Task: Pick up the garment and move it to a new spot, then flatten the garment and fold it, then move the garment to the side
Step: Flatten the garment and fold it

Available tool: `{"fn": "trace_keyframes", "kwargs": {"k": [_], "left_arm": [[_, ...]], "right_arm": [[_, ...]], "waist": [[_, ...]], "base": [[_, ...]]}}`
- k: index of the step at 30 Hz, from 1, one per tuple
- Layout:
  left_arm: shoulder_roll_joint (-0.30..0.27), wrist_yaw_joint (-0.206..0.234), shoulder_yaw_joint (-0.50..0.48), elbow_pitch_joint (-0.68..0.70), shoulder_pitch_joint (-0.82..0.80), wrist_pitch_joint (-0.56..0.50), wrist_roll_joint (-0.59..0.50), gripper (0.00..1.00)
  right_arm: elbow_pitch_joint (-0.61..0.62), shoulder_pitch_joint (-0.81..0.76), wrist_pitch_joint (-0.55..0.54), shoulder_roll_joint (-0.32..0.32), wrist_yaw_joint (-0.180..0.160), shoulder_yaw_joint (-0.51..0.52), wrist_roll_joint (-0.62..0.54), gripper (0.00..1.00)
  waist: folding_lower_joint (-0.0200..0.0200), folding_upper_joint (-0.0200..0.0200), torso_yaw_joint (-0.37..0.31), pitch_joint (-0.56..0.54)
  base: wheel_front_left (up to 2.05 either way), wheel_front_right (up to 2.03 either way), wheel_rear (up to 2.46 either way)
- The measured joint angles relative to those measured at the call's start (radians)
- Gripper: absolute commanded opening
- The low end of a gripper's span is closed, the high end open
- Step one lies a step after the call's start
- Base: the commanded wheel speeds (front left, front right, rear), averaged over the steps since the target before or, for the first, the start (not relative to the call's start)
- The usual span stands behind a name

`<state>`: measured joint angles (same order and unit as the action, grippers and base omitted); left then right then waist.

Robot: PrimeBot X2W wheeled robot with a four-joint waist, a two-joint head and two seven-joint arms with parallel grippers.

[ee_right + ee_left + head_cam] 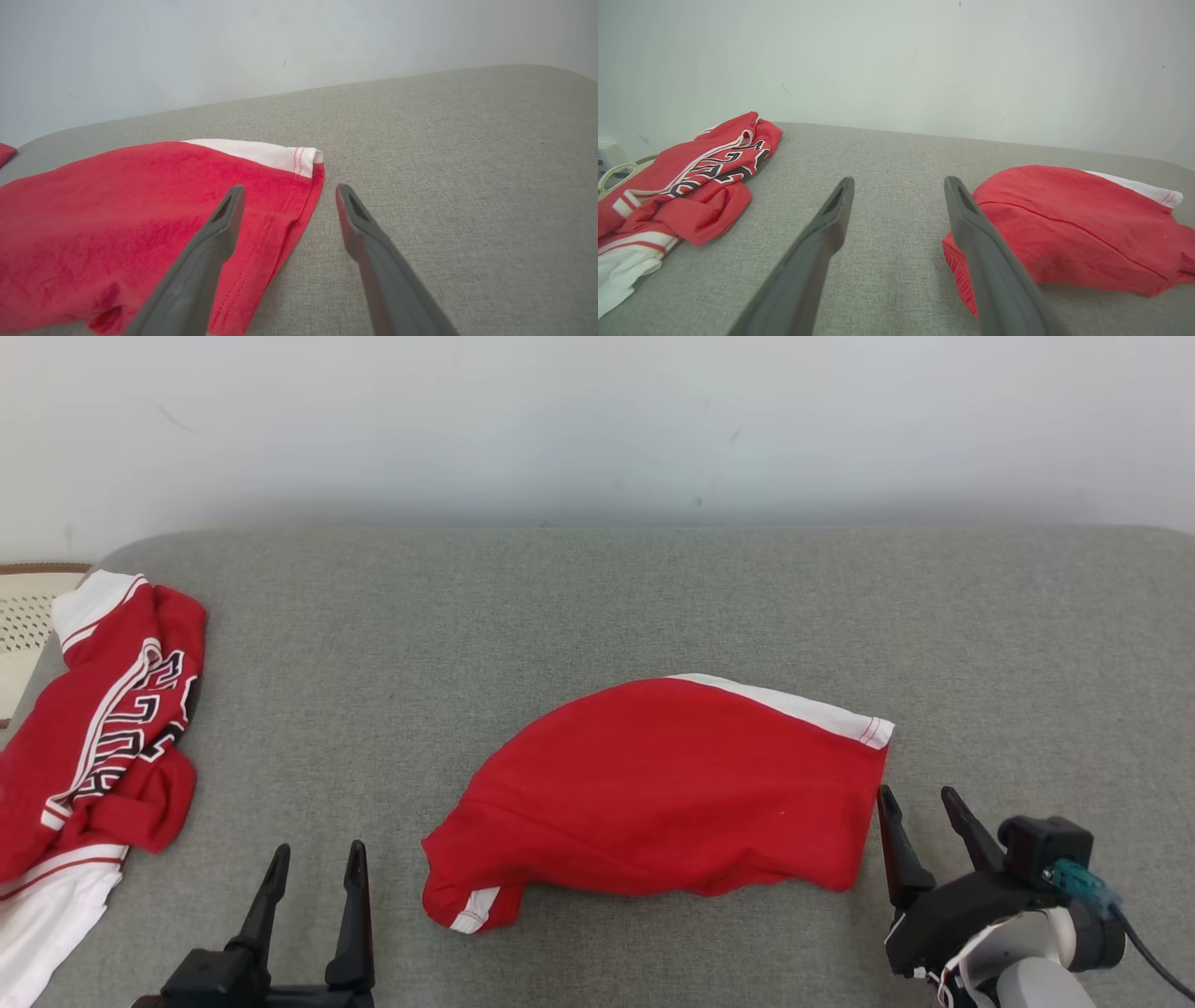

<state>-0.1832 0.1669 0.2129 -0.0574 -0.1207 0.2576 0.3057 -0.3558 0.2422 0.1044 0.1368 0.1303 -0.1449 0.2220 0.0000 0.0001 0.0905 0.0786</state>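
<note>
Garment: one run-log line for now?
red garment: loosely bunched, centre of grey surface | left hand: open, empty, apart | right hand: open, empty, at its right edge

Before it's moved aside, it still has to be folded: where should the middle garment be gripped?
Likely both ends together: right gripper from the right on the hemmed edge, left gripper from the left on the striped corner. The garment lies long between them.
</note>
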Motion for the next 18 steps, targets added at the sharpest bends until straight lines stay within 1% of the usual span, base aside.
{"fn": "trace_keyframes", "kwargs": {"k": [9, 18], "left_arm": [[0.047, -0.052, -0.021, -0.031, -0.001, 0.000, -0.034, 1.00], [0.076, -0.086, -0.050, -0.049, -0.001, 0.000, -0.054, 1.00]], "right_arm": [[-0.192, 0.097, -0.047, 0.024, 0.000, -0.033, 0.043, 1.00], [-0.376, 0.162, -0.049, 0.025, 0.000, -0.081, 0.088, 1.00]], "waist": [[0.0000, -0.0001, 0.033, 0.003], [0.0000, 0.0000, 0.062, 0.005]], "base": [[0.00, 0.00, 0.00], [0.00, 0.00, 0.00]]}}
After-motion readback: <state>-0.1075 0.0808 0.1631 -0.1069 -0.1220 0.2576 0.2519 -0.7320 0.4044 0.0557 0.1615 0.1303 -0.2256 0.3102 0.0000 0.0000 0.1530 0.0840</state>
